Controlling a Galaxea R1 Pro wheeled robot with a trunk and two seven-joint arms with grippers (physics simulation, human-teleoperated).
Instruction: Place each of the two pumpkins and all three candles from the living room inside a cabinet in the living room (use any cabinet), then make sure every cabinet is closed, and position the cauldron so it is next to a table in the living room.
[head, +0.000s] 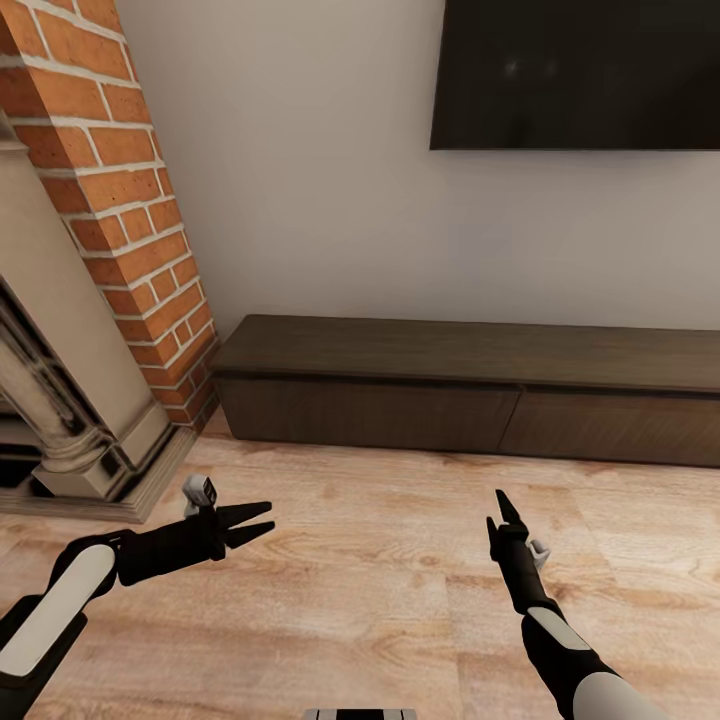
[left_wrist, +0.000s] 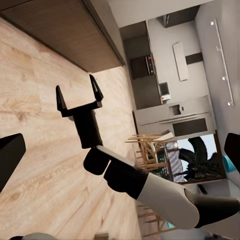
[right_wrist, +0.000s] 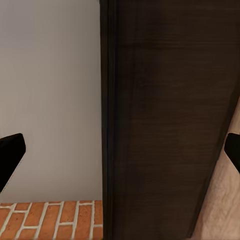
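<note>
The cabinet (head: 470, 385), a long low dark-brown unit, runs along the white wall ahead with both flat fronts shut. Its dark wood (right_wrist: 165, 115) is close in front of the right wrist camera. My left gripper (head: 264, 519) hovers over the floor at the lower left, open and empty, pointing right. My right gripper (head: 503, 508) is raised at the lower right, aimed at the cabinet. The left wrist view shows that right gripper (left_wrist: 76, 86) open, with nothing between its fingers. The pumpkins, candles, cauldron and table are out of view.
A stone-coloured fireplace (head: 60, 390) and its red brick chimney (head: 120, 190) stand at the left, beside the cabinet's end. A dark TV (head: 580, 70) hangs above the cabinet. Light wood floor (head: 380, 610) lies between me and the cabinet. A kitchen with a fridge (left_wrist: 175, 120) lies far off.
</note>
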